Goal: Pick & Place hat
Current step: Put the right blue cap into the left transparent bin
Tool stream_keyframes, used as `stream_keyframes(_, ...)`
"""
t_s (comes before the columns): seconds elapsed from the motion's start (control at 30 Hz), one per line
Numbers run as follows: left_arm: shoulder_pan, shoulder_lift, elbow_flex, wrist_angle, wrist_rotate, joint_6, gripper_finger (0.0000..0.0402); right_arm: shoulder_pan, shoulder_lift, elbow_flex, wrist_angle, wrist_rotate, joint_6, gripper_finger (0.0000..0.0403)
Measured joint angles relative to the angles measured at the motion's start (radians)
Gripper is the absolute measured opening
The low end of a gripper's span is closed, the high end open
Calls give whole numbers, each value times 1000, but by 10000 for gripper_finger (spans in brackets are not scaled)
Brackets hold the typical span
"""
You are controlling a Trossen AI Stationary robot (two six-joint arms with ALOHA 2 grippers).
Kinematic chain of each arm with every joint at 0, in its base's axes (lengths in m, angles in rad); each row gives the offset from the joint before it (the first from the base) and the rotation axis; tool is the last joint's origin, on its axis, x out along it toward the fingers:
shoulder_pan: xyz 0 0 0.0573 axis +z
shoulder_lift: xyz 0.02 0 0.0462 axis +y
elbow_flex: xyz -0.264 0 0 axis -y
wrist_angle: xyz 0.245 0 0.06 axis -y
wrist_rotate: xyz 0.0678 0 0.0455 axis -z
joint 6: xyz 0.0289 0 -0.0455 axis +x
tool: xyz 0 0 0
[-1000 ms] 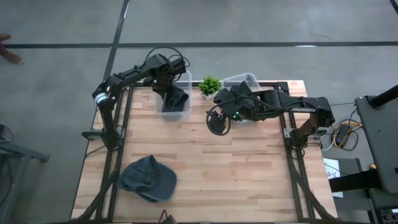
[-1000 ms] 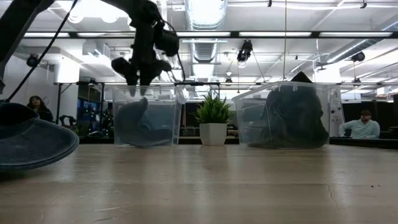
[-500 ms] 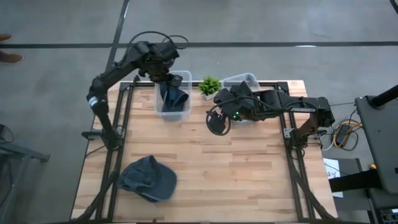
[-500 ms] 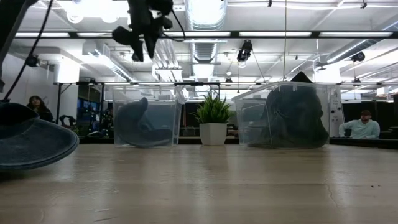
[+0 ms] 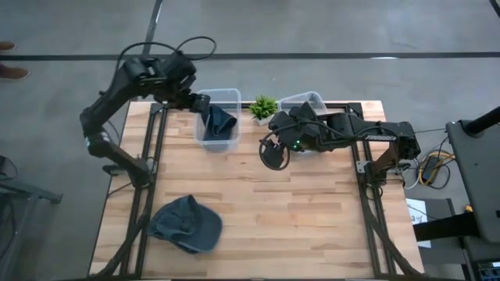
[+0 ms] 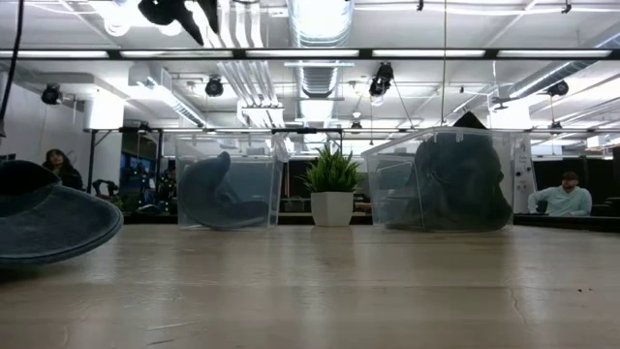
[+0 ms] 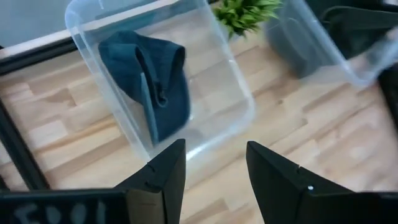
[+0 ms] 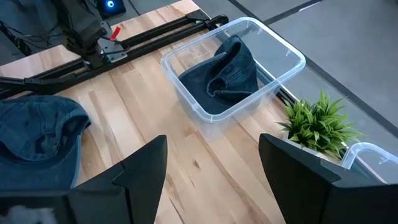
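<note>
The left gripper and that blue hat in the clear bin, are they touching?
Apart. In the left wrist view the left gripper is open and empty, with the blue hat lying well beyond its fingers in the clear bin. The low view shows the gripper high above the bin.

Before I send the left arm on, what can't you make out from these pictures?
- Right bin: contents are a dark mass behind cloudy plastic in the low view; the right arm covers it in the high view.
- Hat on the table: cut off by the low view's edge; its shape shows only in the high view.
- Left gripper: cropped at the low view's top edge.
- Hat in the left bin: folded, underside hidden.
</note>
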State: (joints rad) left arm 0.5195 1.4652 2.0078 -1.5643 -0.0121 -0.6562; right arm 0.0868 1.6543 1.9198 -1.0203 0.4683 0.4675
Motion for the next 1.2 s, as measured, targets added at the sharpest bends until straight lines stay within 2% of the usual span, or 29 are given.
stream_keyframes(0.37,-60,-65,-63,0,100,-63,161,0,0,-1,-1,-1,-7,249)
stream_keyframes(0.43,-92,-65,-87,12,132,-52,161,0,0,-1,-1,-1,-7,249)
stream_keyframes(0.63,-221,-59,-144,81,134,16,161,1,0,-1,-2,-8,-7,249)
stream_keyframes(0.87,-371,-51,-183,210,150,103,161,5,0,-2,-32,-90,-6,249)
stream_keyframes(1.0,-421,-24,-190,221,237,90,161,14,0,-4,-31,-100,-4,249)
stream_keyframes(1.2,-494,21,-251,230,240,131,161,26,0,-4,-31,-130,-4,245)
